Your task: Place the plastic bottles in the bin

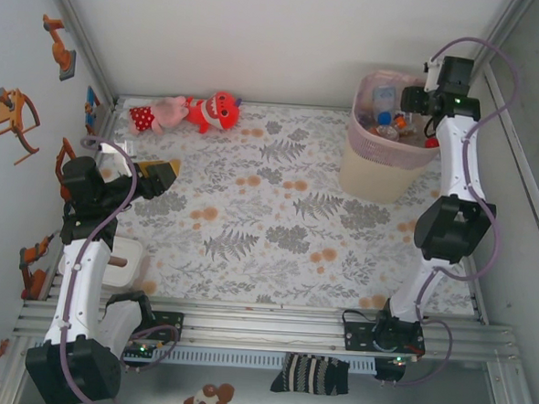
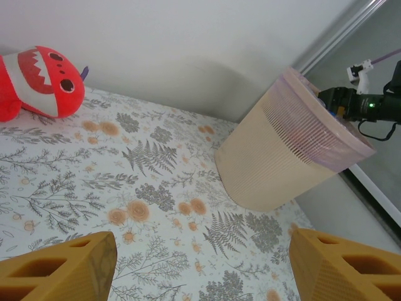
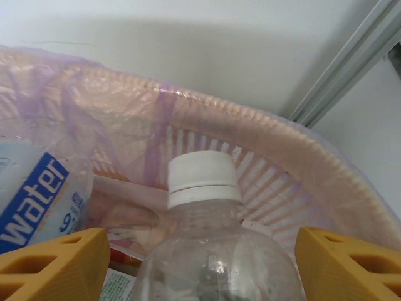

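In the top camera, the bin (image 1: 379, 163) stands in the far right corner of the desk (image 1: 266, 257), and the plastic bottles (image 1: 386, 108) that I can find all lie inside it. The right tool (image 1: 413, 105) hangs above the bin's mouth, probably so that a bottle falls inside and not on the desk. The left tool (image 1: 159, 172) waits near the left edge, wide open and empty, well apart from the other arm. Two plush toys (image 1: 197, 112) lie in the far left corner. In the left wrist camera, that tool's fingers (image 2: 56, 269) are spread wide with nothing between them, and they face the bin across the desk. In the right wrist camera, the right tool is also wide. A clear bottle with a white cap (image 3: 203, 188) stands between its fingers, inside the rim, beside a bottle with a blue water label (image 3: 34, 200). I judge that it is released, not gripped.
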